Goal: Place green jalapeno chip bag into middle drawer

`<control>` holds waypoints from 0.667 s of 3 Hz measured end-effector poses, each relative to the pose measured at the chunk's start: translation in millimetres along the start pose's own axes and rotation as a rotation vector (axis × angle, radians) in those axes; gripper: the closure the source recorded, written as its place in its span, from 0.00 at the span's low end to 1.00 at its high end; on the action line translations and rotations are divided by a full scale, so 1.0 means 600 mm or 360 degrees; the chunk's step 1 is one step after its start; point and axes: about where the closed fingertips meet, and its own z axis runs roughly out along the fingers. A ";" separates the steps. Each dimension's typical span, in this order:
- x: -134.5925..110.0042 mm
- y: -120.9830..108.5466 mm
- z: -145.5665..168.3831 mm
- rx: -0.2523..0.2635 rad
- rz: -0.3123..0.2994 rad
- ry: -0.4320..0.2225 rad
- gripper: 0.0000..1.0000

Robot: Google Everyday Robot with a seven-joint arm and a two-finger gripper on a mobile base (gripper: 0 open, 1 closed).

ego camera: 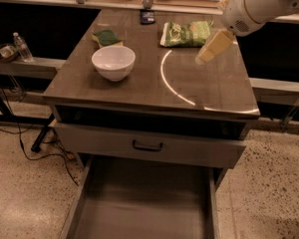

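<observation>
Your claw [214, 46] hangs just to the right of the green jalapeno chip bag [185, 34] — it lies flat at the back of the worktop [119, 93], long side running left to right — and the claw is wide open.

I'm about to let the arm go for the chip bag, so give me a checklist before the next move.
1. Middle drawer pulled open, floor bare: ok.
2. Green jalapeno chip bag lying flat at the back of the tabletop, nothing on it: ok.
3. Tool over the bag: not ok; it hangs just past its right edge in view, above the tabletop.
4. White bowl and sponge apart from the bag: ok.
5. Bag held: not ok, it lies untouched.
</observation>
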 end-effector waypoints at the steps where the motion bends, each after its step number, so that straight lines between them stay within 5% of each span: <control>1: 0.000 0.000 0.000 0.0001 0.0000 0.0000 0.00; 2: 0.000 -0.019 0.023 0.0077 0.0072 -0.0039 0.00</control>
